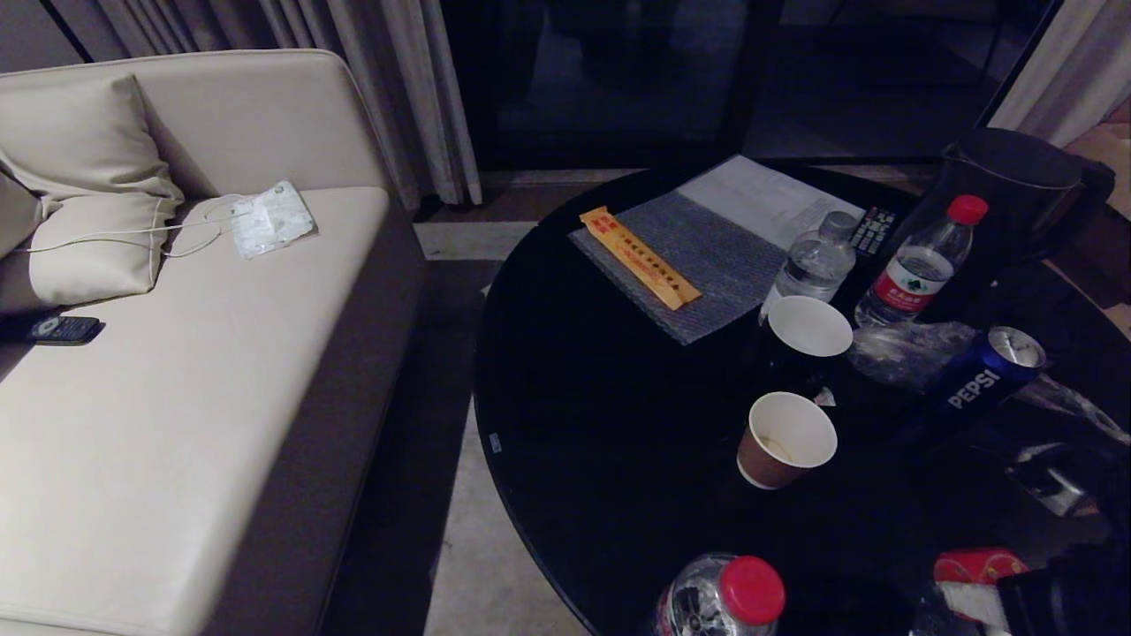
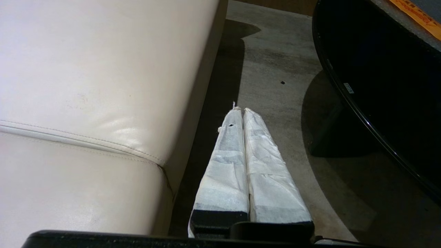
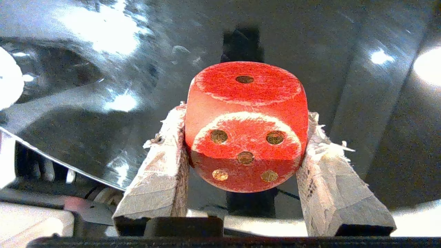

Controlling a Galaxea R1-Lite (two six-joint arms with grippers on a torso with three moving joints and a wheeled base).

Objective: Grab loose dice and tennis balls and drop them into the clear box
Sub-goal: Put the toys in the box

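On your left, the left end effector hangs idle with its wrapped fingers pressed together on nothing, low over the floor strip between the sofa and the round black counter, well apart from any die. Moving right, the counter in the head view is crowded: two paper cups, water bottles, a soda can and a dark kettle ring its far and right side, leaving open room only over its bare near left part. On the right, the right end effector is clenched on the red die, the pads bearing on two opposite faces (the five-dot face turned toward the wrist camera), the die above the glossy counter. The clear box shows in no view, so you cannot tell which way it lies from the held die; I judge finding it comes first, and the right arm is the one to carry. Mind the cups and bottles when you swing.
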